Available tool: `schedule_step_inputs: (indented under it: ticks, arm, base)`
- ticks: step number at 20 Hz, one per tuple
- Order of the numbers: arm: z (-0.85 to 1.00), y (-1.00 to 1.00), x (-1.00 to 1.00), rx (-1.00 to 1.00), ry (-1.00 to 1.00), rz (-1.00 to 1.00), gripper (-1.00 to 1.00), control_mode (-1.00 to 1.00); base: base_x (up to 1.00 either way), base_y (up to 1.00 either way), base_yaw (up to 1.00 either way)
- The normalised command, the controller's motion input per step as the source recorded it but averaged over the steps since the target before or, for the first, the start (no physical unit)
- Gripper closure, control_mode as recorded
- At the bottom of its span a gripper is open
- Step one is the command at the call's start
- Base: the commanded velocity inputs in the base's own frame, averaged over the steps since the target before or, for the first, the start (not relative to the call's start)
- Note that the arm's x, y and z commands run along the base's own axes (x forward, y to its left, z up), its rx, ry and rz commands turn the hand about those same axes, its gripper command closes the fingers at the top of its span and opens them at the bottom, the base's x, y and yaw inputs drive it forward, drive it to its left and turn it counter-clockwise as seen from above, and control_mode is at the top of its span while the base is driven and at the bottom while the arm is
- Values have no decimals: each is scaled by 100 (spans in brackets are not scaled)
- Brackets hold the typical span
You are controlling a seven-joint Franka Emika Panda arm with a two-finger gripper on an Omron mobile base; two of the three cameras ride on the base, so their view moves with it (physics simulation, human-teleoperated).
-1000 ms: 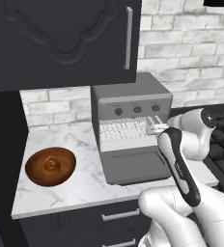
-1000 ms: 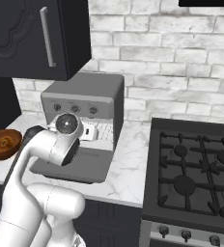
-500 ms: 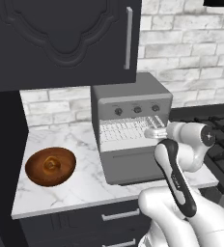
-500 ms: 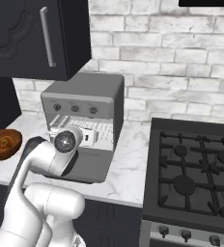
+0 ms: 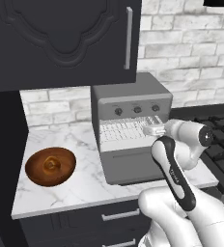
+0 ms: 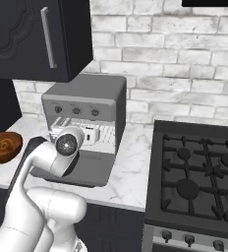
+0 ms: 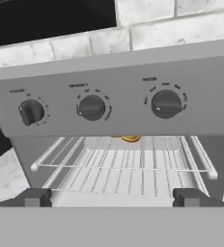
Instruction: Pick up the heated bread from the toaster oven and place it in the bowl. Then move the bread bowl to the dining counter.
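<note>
No text can be read; the toaster oven (image 7: 119,103) carries a small pale label above each of its three knobs (image 7: 91,107) and fine marks ringing the dials, all too blurred to make out

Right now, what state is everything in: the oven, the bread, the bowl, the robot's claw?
toaster oven: door dropped open, rack bare at the front
heated bread: far back on the rack, mostly hidden
bowl: upright on the marble worktop, left of the oven
gripper: open, at the oven mouth, holding nothing
</note>
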Motion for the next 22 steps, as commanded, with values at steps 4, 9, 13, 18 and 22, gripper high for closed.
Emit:
schedule_step_inputs:
  ticks: [4,9,13,18,22]
  arm:
    - [-6,16,26,-3,0,0,-100,-100]
    - [-23,8,20,-3,0,0,-100,-100]
    - [-29,0,25,0,-3,0,-100,-100]
    - [-25,0,36,0,-5,0,-100,-100]
    - [-43,0,33,0,-4,0,-100,-100]
  base:
    - [0,0,0]
    - [0,0,0]
    - [0,0,0]
    - [0,0,0]
    - [0,0,0]
